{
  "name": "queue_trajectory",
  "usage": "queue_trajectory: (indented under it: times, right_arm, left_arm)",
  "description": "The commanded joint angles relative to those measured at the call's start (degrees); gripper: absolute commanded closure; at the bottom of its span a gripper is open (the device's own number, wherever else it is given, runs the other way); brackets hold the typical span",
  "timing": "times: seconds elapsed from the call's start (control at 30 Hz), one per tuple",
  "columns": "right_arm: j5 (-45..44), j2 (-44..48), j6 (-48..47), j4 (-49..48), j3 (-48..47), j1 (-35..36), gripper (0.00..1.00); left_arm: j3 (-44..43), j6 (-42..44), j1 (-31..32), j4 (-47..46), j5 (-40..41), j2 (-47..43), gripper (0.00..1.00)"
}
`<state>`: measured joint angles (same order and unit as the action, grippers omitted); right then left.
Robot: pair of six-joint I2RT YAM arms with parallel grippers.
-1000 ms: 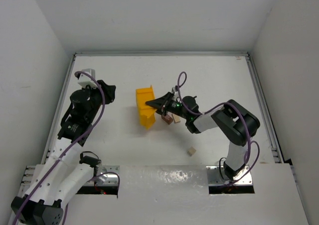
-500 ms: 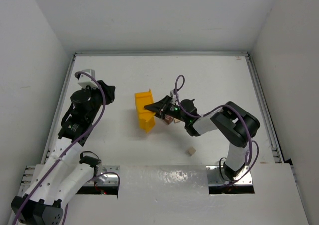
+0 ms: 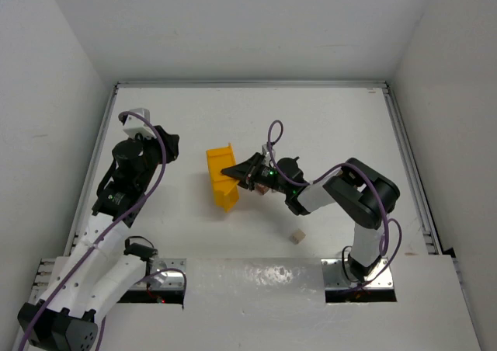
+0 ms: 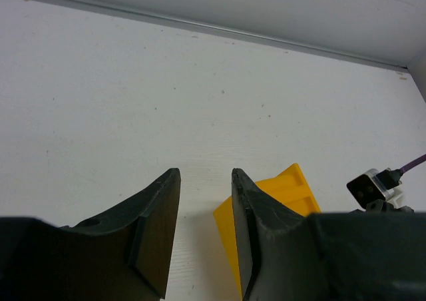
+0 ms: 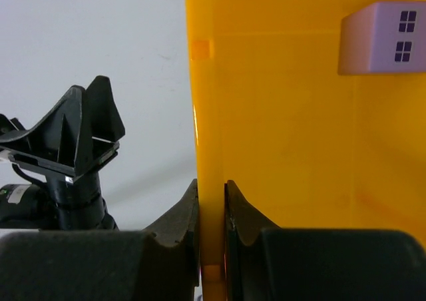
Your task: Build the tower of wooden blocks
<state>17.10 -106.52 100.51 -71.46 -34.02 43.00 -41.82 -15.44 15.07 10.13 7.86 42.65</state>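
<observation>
The yellow bin (image 3: 224, 192) was gripped by one wall, which was clenched tightly between the fingers of the right gripper (image 5: 212, 184). A few small wooden blocks (image 3: 265, 185) were seen just right of the bin, partly hidden beneath the right arm (image 3: 318, 194). One tan block (image 3: 297, 236) was seen well apart from the bin, toward the arm bases. The left gripper (image 4: 205, 174) was held released, with nothing between its fingers, off to the bin's left.

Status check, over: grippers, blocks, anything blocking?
Right gripper shut on yellow bin wall. Left gripper open, empty. One tan block lies loose; no tower visible.
</observation>
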Motion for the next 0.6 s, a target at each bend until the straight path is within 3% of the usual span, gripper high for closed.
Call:
queue_trajectory:
  times: [0.0,0.07,0.2,0.3,0.33,0.47,0.57]
  right_arm:
    - [-0.1,1.3,-0.7,-25.4,-3.8,-2.3,1.00]
    - [1.5,0.3,4.3,-25.6,-3.4,-2.8,1.00]
    - [-2.4,9.0,-1.9,-25.5,7.3,0.7,1.00]
    - [-0.5,5.0,0.5,-25.6,-0.6,-5.5,1.00]
    - [0.2,3.6,5.3,-25.6,-2.0,-5.3,1.00]
    - [-2.0,6.9,1.9,-25.5,3.9,0.9,1.00]
    - [-1.1,4.4,4.6,-25.6,-5.2,-3.2,1.00]
  left_arm:
    - [0.2,0.5,0.7,-2.0,0.2,-0.2,0.65]
    - [0.0,0.6,0.7,-1.3,0.1,0.9,0.66]
    - [0.4,0.5,0.7,-1.7,0.6,-0.3,0.66]
    - [0.1,0.5,0.7,-1.7,-0.4,0.8,0.65]
    - [0.0,0.5,0.7,-1.0,-0.1,1.2,0.65]
    - [0.5,0.9,1.4,-1.2,2.0,-0.6,0.65]
    - [0.2,0.9,1.4,-0.8,1.6,0.1,0.65]
